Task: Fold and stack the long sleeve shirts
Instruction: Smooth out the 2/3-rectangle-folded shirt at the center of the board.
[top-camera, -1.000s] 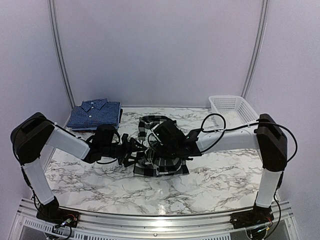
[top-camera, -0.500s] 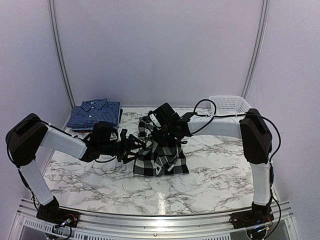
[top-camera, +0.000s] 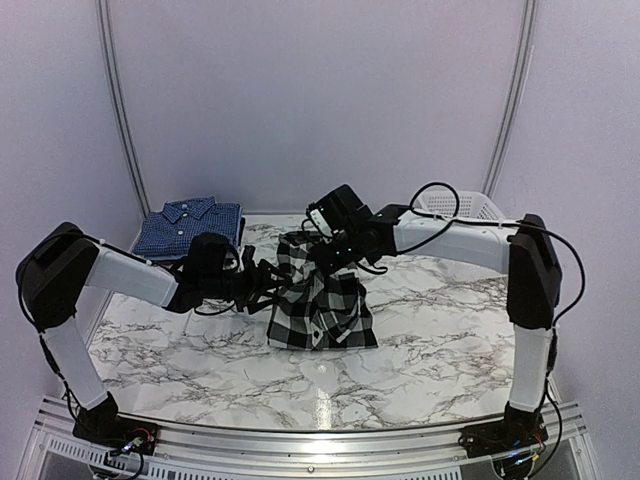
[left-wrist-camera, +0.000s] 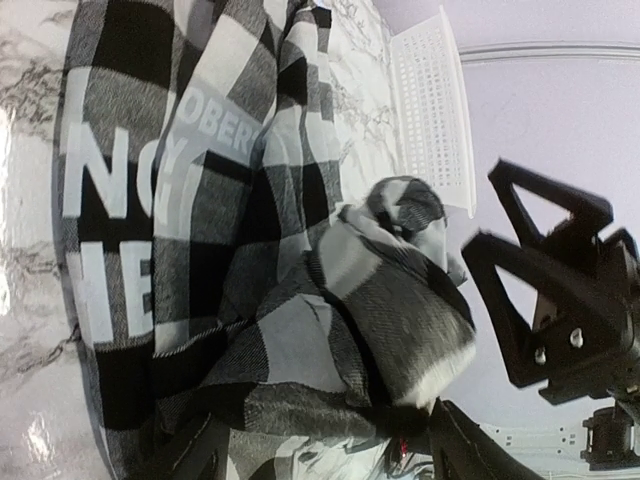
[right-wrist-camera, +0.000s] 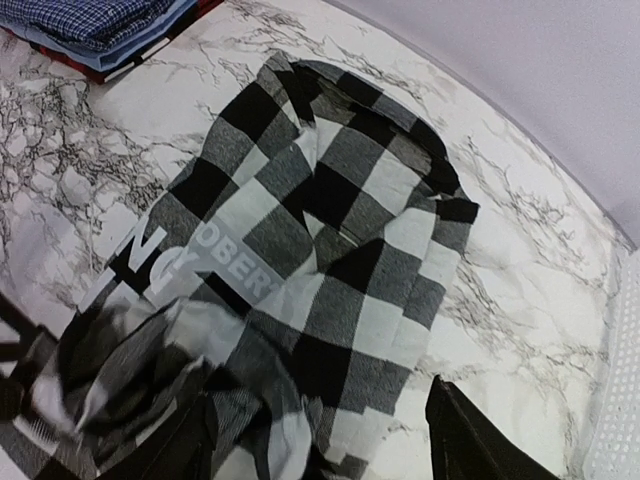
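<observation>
Risen since a second ago, the right gripper (top-camera: 335, 260) spreads its jaws wide above the black-and-white checked shirt with white lettering (top-camera: 325, 310), heaped mid-bench. Only the left wrist view shows the left gripper (left-wrist-camera: 330, 445) clamping a wad of it. White marbled bench (top-camera: 450, 340), pale lilac walls (top-camera: 320, 100); folded dark blue checked shirts (top-camera: 190, 228) far left.

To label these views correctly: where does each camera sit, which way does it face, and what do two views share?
Top external: above and behind the robot, facing down the table; left arm, right arm, left hand, right hand at the checked shirt.
Left wrist: on the left arm, facing across the shirt toward the basket; own fingers at bottom.
Right wrist: on the right arm, facing down onto the shirt; own fingers at bottom.
Shared: both wrist views show the shirt's white lettering.
</observation>
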